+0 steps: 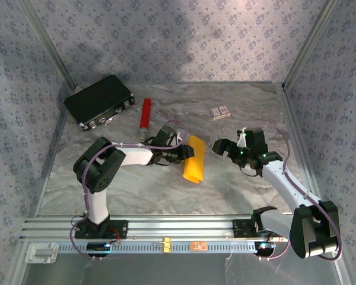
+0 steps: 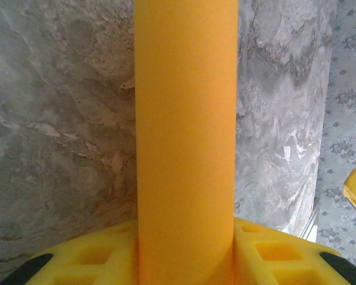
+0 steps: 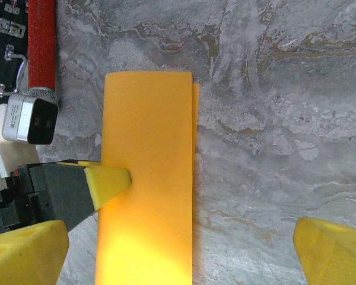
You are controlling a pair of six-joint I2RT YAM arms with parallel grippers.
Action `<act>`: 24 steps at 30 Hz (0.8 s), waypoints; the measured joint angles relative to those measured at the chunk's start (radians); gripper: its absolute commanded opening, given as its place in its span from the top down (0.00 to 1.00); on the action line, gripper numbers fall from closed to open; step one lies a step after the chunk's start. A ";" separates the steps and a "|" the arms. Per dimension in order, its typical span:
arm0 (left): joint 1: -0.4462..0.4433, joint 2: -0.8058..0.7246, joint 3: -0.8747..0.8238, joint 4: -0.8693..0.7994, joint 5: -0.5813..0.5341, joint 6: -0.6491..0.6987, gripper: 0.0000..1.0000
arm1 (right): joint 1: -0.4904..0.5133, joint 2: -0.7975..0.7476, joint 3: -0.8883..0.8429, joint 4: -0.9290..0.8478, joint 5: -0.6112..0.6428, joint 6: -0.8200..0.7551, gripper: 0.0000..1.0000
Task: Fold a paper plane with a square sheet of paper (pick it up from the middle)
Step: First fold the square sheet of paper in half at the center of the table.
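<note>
Orange-yellow paper [image 1: 194,160] folded — left end effector [image 1: 186,152] grips it | right end effector [image 1: 223,148] spread wide

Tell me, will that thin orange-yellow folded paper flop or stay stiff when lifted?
Probably fairly stiff: the thin folded orange-yellow paper looks doubled and juts straight from the pinch of the left gripper. Likely very light, easily creased, and unlikely to roll, being flat.

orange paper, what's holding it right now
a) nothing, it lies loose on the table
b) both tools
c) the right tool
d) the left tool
d: the left tool is closed on the orange paper, its yellow finger on the sheet's edge in the right wrist view, while the right tool stands wide open, off the paper.
</note>
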 measured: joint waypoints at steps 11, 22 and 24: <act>0.003 -0.010 -0.030 -0.011 -0.063 0.018 0.58 | 0.047 0.080 0.000 0.019 -0.018 0.000 0.02; -0.029 -0.018 0.045 -0.191 -0.146 0.105 0.43 | 0.089 0.148 0.017 0.019 -0.017 -0.008 0.02; -0.037 -0.018 0.064 -0.223 -0.160 0.121 0.42 | 0.095 0.155 0.021 0.019 -0.016 -0.013 0.02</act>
